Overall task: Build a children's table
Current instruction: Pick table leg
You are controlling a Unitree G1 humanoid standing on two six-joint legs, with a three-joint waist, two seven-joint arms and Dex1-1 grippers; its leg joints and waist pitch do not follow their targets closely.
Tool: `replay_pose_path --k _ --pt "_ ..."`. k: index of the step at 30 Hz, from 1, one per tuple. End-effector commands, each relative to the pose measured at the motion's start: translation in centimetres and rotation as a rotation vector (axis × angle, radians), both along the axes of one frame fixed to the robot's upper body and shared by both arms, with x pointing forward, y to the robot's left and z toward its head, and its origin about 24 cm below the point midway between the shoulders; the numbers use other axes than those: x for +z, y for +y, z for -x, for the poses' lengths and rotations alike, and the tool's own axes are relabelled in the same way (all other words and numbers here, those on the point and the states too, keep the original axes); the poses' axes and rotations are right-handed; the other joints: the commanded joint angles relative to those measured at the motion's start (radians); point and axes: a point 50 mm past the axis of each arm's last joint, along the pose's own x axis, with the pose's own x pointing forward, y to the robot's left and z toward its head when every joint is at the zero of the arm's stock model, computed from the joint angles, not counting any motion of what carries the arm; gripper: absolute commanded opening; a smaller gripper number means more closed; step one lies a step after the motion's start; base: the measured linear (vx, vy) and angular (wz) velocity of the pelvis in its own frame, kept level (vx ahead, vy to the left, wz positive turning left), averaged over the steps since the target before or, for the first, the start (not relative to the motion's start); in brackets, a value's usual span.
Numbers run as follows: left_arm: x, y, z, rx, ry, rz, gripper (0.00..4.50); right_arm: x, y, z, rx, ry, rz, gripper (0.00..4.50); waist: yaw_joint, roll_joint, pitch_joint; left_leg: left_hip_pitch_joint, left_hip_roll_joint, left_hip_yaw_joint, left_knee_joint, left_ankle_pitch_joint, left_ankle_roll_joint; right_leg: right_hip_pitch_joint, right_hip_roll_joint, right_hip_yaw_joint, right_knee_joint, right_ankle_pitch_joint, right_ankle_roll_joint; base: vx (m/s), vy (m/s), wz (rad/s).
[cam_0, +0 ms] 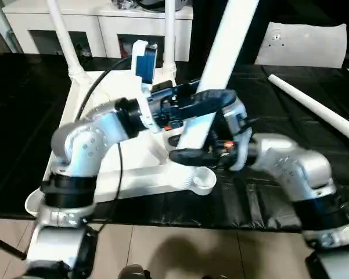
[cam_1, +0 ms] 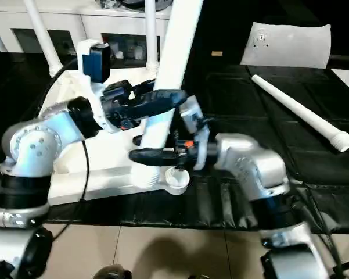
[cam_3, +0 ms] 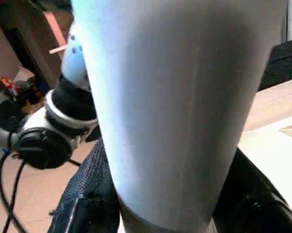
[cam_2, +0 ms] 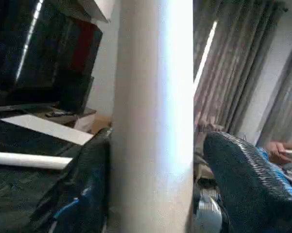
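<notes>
right hand (cam_1: 154,156): clamps leg (cam_0: 218,70) base | left hand (cam_0: 200,103): fingers apart around leg, higher

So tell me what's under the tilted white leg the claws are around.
Its lower end meets the tabletop's near corner, beside an open round socket. The end shows below the right claw, and it is not seated.

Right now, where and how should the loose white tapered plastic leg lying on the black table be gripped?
Grip the loose white tapered plastic leg near its middle, coming from above with the gripper fingers across its width. It lies flat and apart from other things on the black table cover, its ribbed thick end pointing toward the robot's right, so the round shaft is free on both sides.
</notes>
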Motion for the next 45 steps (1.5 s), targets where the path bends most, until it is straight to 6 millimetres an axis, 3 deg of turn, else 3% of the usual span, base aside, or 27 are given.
replay_pose_path --k 1,5,6,8,11,13,15,18,20,22,24,26,28,33,36,37,38,40,41,42,43,44,45 --pt "1.0 0.0 0.2 0.039 -0.036 0.050 3.56 0.0 0.0 -0.2 -0.049 -0.004 -0.005 1.91 0.000 -0.003 -0.081 0.002 0.053 -0.021 -0.066 -0.133 0.016 0.065 -0.073 0.058 -0.079 -0.336 -0.099 0.000 0.000 0.00" --pt "2.0 0.7 -0.2 0.140 -0.025 0.194 3.89 0.2 0.7 -0.9 -0.172 -0.015 -0.083 1.91 -0.003 -0.003 -0.081 0.003 0.053 -0.022 -0.066 -0.147 0.007 0.065 -0.076 0.057 -0.080 -0.345 -0.101 0.000 0.000 0.00" --pt "2.4 1.4 -0.4 0.187 -0.010 0.272 3.94 0.4 1.0 -1.2 -0.235 -0.014 -0.128 1.91 -0.004 0.006 -0.081 0.003 0.054 -0.022 -0.066 -0.152 0.003 0.063 -0.076 0.058 -0.078 -0.340 -0.104 0.000 0.000 0.00" --pt "2.8 2.3 -0.6 0.248 -0.010 0.344 4.13 0.6 1.2 -1.4 -0.278 -0.008 -0.163 1.91 -0.008 0.000 -0.081 0.004 0.053 -0.022 -0.068 -0.164 0.004 0.063 -0.072 0.057 -0.083 -0.341 -0.099 0.000 0.000 0.00" --pt "2.9 2.6 -0.6 0.263 -0.006 0.360 4.32 0.6 1.3 -1.4 -0.291 -0.008 -0.171 1.91 -0.007 0.003 -0.081 0.006 0.053 -0.022 -0.069 -0.161 0.006 0.063 -0.069 0.057 -0.080 -0.331 -0.084 0.000 0.000 0.00" --pt "1.7 3.9 -2.7 0.538 0.042 0.231 4.48 0.2 1.5 -2.3 -0.440 -0.104 -0.073 1.91 -0.010 0.003 -0.079 0.008 0.055 -0.024 -0.073 -0.172 -0.006 0.058 -0.068 0.058 -0.082 -0.336 -0.066 0.000 0.000 0.00" --pt "1.2 4.2 -3.3 0.620 0.052 0.168 4.50 0.1 1.6 -2.6 -0.483 -0.130 -0.036 1.91 -0.013 0.005 -0.077 0.011 0.051 -0.025 -0.076 -0.188 -0.019 0.058 -0.066 0.056 -0.087 -0.376 -0.025 0.000 0.000 0.00" --pt "-0.6 3.4 -3.7 0.701 -0.054 -0.137 4.50 -0.7 1.7 -3.2 -0.528 -0.225 0.072 1.91 -0.014 0.007 -0.079 0.014 0.050 -0.028 -0.078 -0.199 -0.024 0.057 -0.068 0.058 -0.090 -0.409 0.017 0.000 0.000 0.00" --pt "-0.7 3.1 -3.8 0.712 -0.058 -0.167 4.50 -1.1 1.7 -3.3 -0.539 -0.240 0.102 1.91 -0.012 0.009 -0.082 0.015 0.056 -0.028 -0.077 -0.185 -0.027 0.056 -0.070 0.060 -0.083 -0.359 -0.009 0.000 0.000 0.00" --pt "-0.5 2.3 -3.6 0.686 -0.111 -0.218 4.50 -1.5 1.7 -3.3 -0.563 -0.256 0.132 1.91 -0.012 0.007 -0.084 0.010 0.057 -0.027 -0.075 -0.155 -0.018 0.060 -0.070 0.062 -0.071 -0.266 -0.068 0.000 0.000 0.00" --pt "-0.2 1.7 -3.4 0.659 -0.141 -0.229 4.50 -1.7 1.8 -3.4 -0.577 -0.275 0.149 1.91 -0.014 0.006 -0.085 0.007 0.056 -0.025 -0.073 -0.140 -0.011 0.062 -0.072 0.064 -0.064 -0.216 -0.101 0.000 0.000 0.00" --pt "0.0 1.4 -3.2 0.638 -0.152 -0.225 4.50 -1.7 1.8 -3.4 -0.584 -0.278 0.152 1.91 -0.016 0.006 -0.083 0.007 0.054 -0.022 -0.072 -0.148 -0.005 0.065 -0.074 0.064 -0.065 -0.219 -0.118 0.000 0.000 0.00" --pt "0.4 0.7 -2.3 0.564 -0.199 -0.226 4.50 -1.9 1.7 -3.6 -0.603 -0.282 0.157 1.91 -0.018 0.011 -0.082 0.007 0.055 -0.024 -0.073 -0.174 -0.006 0.066 -0.075 0.063 -0.069 -0.252 -0.120 0.000 0.000 0.00" --pt "0.8 0.4 -1.2 0.499 -0.247 -0.229 4.50 -2.1 1.4 -3.9 -0.635 -0.296 0.163 1.91 -0.037 0.012 -0.076 0.009 0.054 -0.024 -0.075 -0.218 -0.009 0.064 -0.071 0.062 -0.074 -0.291 -0.123 0.000 0.000 0.00" --pt "0.2 1.4 -1.9 0.594 -0.221 -0.240 4.50 -2.1 0.9 -4.1 -0.683 -0.261 0.142 1.91 -0.043 0.011 -0.076 0.009 0.052 -0.024 -0.075 -0.223 -0.005 0.065 -0.069 0.061 -0.079 -0.320 -0.112 0.000 0.000 0.00" --pt "0.0 1.7 -2.1 0.624 -0.213 -0.246 4.50 -2.1 0.8 -4.1 -0.695 -0.254 0.142 1.91 -0.045 0.019 -0.077 0.010 0.052 -0.025 -0.074 -0.223 -0.008 0.063 -0.069 0.061 -0.078 -0.320 -0.112 0.000 0.000 0.00" --pt "-0.2 2.0 -2.3 0.645 -0.205 -0.251 4.50 -2.0 0.7 -4.2 -0.705 -0.258 0.142 1.91 -0.047 0.017 -0.078 0.011 0.053 -0.025 -0.075 -0.223 -0.008 0.062 -0.067 0.061 -0.081 -0.315 -0.110 0.000 0.000 0.00" --pt "-0.8 2.9 -2.6 0.705 -0.183 -0.273 4.50 -2.0 0.3 -4.1 -0.734 -0.268 0.145 1.91 -0.048 0.014 -0.078 0.009 0.053 -0.025 -0.075 -0.215 -0.009 0.064 -0.066 0.061 -0.077 -0.296 -0.109 0.000 0.000 0.00" --pt "-1.3 3.4 -2.8 0.742 -0.175 -0.295 4.50 -2.0 0.0 -4.0 -0.742 -0.266 0.145 1.91 -0.052 0.021 -0.079 0.009 0.051 -0.025 -0.074 -0.220 -0.009 0.064 -0.064 0.060 -0.079 -0.288 -0.105 0.000 0.000 0.00" --pt "-3.2 5.1 -2.7 0.817 -0.160 -0.391 4.50 -2.1 -1.1 -3.4 -0.830 -0.275 0.136 1.91 -0.054 0.028 -0.077 0.008 0.052 -0.027 -0.076 -0.219 -0.008 0.064 -0.063 0.061 -0.081 -0.276 -0.096 0.000 0.000 0.00" --pt "-3.8 5.6 -2.6 0.834 -0.156 -0.422 4.50 -2.1 -1.5 -3.2 -0.858 -0.284 0.136 1.91 -0.061 0.022 -0.080 0.005 0.049 -0.026 -0.076 -0.211 -0.004 0.067 -0.060 0.060 -0.074 -0.260 -0.091 0.000 0.000 0.00" --pt "-4.4 6.0 -2.5 0.848 -0.154 -0.449 4.50 -2.1 -1.7 -3.1 -0.884 -0.292 0.138 1.91 -0.061 0.035 -0.082 0.007 0.049 -0.028 -0.075 -0.206 -0.004 0.066 -0.061 0.060 -0.075 -0.257 -0.089 0.000 0.000 0.00" --pt "-5.5 6.5 -1.9 0.839 -0.146 -0.482 4.50 -2.6 -2.3 -2.7 -0.919 -0.245 0.182 1.91 -0.067 0.030 -0.083 0.005 0.046 -0.025 -0.073 -0.193 0.001 0.068 -0.059 0.060 -0.076 -0.253 -0.087 0.000 0.000 0.00"
